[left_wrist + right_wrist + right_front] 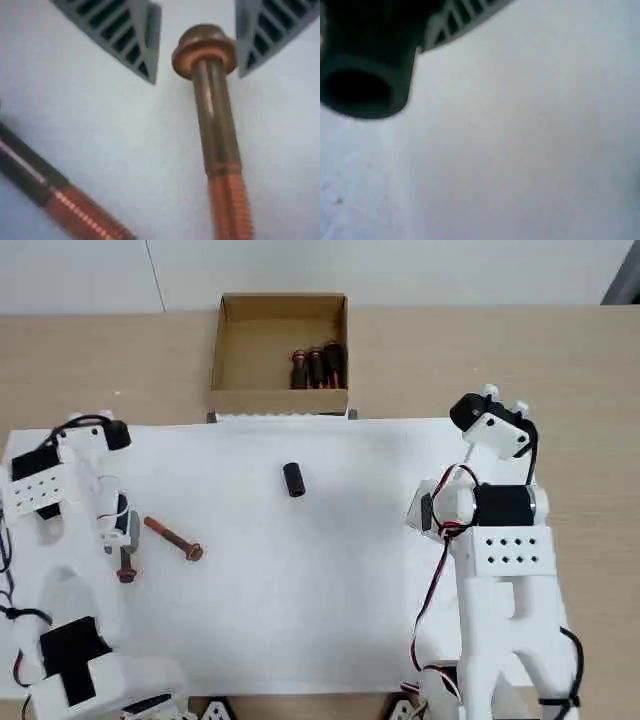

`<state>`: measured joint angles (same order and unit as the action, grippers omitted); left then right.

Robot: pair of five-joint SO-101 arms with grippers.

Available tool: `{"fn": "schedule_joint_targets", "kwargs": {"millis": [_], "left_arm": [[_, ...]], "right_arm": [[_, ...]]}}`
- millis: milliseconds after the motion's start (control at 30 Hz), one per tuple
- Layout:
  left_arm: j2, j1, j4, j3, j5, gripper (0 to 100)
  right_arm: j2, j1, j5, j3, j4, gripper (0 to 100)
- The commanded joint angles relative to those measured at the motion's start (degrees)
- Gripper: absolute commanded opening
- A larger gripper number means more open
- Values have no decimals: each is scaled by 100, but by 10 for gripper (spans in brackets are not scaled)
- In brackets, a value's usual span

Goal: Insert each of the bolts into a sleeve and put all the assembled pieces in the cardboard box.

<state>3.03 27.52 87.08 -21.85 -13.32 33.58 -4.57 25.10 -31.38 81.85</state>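
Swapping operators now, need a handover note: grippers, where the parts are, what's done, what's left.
Left gripper: open, fingers on either side of a bolt at its head; the bolt lies on the white mat, not gripped.
Right gripper: shut on a black sleeve.
Second bolt and spare sleeve: loose on the mat, apart.
Done: what looks like three assembled pieces in the cardboard box.
Left: put both bolts into sleeves and box them.
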Motion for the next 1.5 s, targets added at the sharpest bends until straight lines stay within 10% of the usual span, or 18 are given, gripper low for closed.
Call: {"fn": "schedule_joint_targets", "kwargs": {"millis": [0, 800, 1267, 1467], "left_arm": [[35, 26, -343, -198, -53, 103], [105, 35, -1345, -1288, -18, 5], [114, 9, 721, 840, 35, 6], [62, 9, 1310, 1754, 1266, 6]], "right_arm": [[189, 31, -44, 35, -110, 3], [207, 31, -35, 35, -57, 3], [207, 31, -35, 35, -101, 3], [207, 4, -35, 35, -127, 3]]}}
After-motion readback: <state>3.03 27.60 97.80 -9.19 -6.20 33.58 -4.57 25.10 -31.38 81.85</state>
